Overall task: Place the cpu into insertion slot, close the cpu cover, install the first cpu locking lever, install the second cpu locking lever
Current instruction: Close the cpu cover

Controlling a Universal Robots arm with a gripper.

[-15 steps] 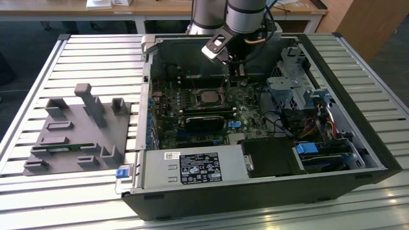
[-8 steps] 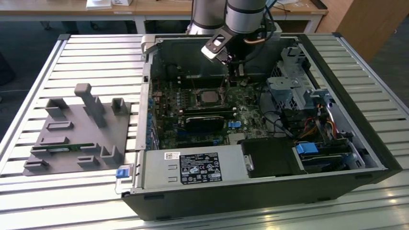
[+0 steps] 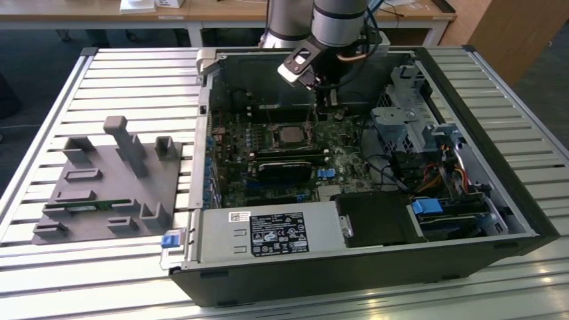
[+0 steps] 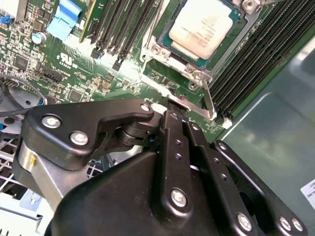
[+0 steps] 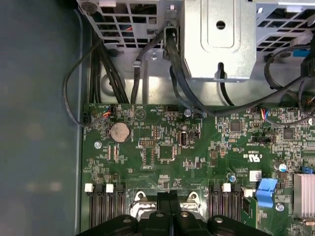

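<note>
Second wrist view looks down past the gripper [image 4: 178,105] onto the green board [image 4: 74,64]. The pale square chip [image 4: 202,24] already lies flat in the socket [image 3: 271,135], between two banks of long black memory slots [image 4: 123,24]. The silver cover frame [image 4: 172,59] lies flat around the chip, so the pale face shows through its window. It looks lowered, which would mean the placing and the cover step are done.

The two black fingers [image 4: 172,147] lie side by side with hardly a gap, and nothing shows between them. I judge them closed, serving as one narrow pusher rather than pinching anything. Their tip sits just beside the socket's near edge, right at a thin silver lever [image 4: 209,101] that runs out from the frame's corner. The work in hand therefore seems to be a locking lever. I cannot tell whether the tip actually touches the lever, or whether either lever is latched.

From the exterior view, the arm reaches straight down into the open computer case [image 3: 356,280]. This keeps the slim fingers clear of the cables and drive cages towards the exterior view's right. A grey parts tray [image 3: 106,187] sits well apart on the slatted table [image 3: 133,80].
</note>
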